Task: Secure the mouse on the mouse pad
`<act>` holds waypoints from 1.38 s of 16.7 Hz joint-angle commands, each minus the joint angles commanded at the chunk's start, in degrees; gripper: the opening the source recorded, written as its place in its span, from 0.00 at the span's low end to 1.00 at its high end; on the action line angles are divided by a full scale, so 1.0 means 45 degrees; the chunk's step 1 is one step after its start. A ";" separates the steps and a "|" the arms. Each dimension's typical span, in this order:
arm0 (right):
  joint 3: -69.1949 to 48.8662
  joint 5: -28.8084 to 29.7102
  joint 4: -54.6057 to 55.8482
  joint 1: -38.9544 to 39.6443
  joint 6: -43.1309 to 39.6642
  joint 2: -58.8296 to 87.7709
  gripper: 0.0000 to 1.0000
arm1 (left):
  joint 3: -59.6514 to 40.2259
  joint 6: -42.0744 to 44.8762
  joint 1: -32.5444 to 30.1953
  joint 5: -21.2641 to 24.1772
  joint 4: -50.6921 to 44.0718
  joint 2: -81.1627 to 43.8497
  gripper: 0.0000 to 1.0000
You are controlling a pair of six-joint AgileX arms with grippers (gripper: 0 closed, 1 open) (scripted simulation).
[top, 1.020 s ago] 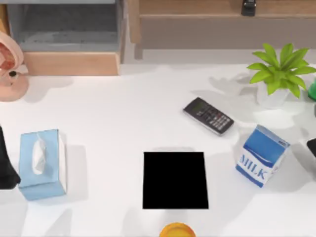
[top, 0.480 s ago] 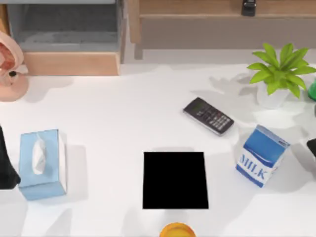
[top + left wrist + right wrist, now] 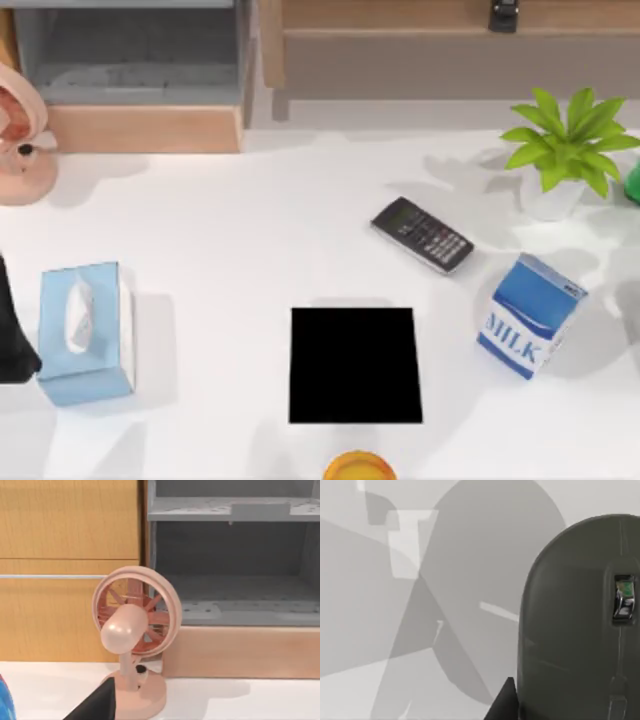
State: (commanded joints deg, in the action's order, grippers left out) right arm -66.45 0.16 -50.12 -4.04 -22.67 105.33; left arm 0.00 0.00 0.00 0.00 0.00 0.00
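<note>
My right wrist cam is sitting right over the mouse [image 3: 580, 625], dark grey with its scroll wheel showing, held up off the white table [image 3: 250, 260]. A dark finger tip [image 3: 504, 702] pokes in just beside it, with the right pincer clenched on the mouse. The mouse pad [image 3: 355, 365] lies bare near the front edge, between the tissue box [image 3: 85, 330] and milk carton [image 3: 530, 315]. Left arm [image 3: 12, 335] is parked at the left edge; can't tell its pincer state.

One mouse pad [image 3: 355, 365], one mouse [image 3: 580, 625], one milk carton [image 3: 529, 316], one keypad device [image 3: 422, 234]
</note>
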 joint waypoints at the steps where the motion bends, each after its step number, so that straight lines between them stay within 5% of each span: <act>1: -0.0286 -0.0005 -0.0567 -0.0005 -0.0003 -0.0163 0.00 | 0.0000 0.0000 0.0000 0.0000 0.0000 0.0000 1.00; 6: -0.1700 -0.0004 -0.3267 -0.0008 -0.0043 -0.0975 0.00 | 0.0000 0.0000 0.0000 0.0000 0.0000 0.0000 1.00; 14: -0.2293 -0.0057 -0.3692 0.0384 0.0423 -0.1187 0.00 | 0.0000 0.0000 0.0000 0.0000 0.0000 0.0000 1.00; 18: -0.4150 -0.0385 -0.4094 0.2631 0.2916 -0.1068 0.00 | 0.0000 0.0000 0.0000 0.0000 0.0000 0.0000 1.00; 23: -0.6756 -0.0913 -0.4090 0.7004 0.8853 -0.0133 0.00 | 0.0000 0.0000 0.0000 0.0000 0.0000 0.0000 1.00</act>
State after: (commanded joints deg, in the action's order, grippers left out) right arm -96.85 -3.95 -68.52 27.48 17.17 104.73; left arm 0.00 0.00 0.00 0.00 0.00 0.00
